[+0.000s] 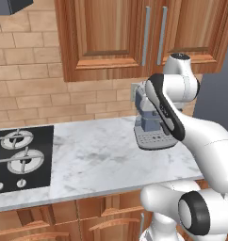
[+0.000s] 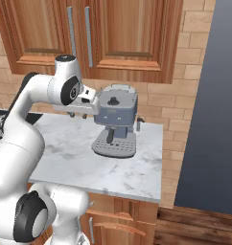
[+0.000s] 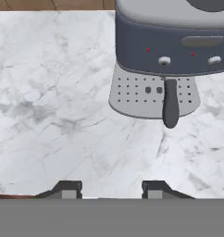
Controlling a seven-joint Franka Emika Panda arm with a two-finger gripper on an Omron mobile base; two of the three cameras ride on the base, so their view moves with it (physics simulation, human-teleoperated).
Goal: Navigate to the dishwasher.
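The dishwasher is out of view. My gripper (image 2: pixel 78 115) hangs above the marble counter (image 2: pixel 70 143), just left of a grey espresso machine (image 2: pixel 115 119). It points down at the counter. In the hand view my gripper (image 3: pixel 111 190) is open, its two dark fingertips (image 3: pixel 67 189) set wide apart with nothing between them, and bare marble (image 3: pixel 63 115) lies below.
The espresso machine (image 1: pixel 151 127) stands at the counter's right end. A black gas hob (image 1: pixel 17 157) lies at the left. Wooden wall cabinets (image 1: pixel 111 33) hang above and wooden base cabinets (image 2: pixel 118 220) stand below. A tall dark grey panel (image 2: pixel 214 105) closes the right side.
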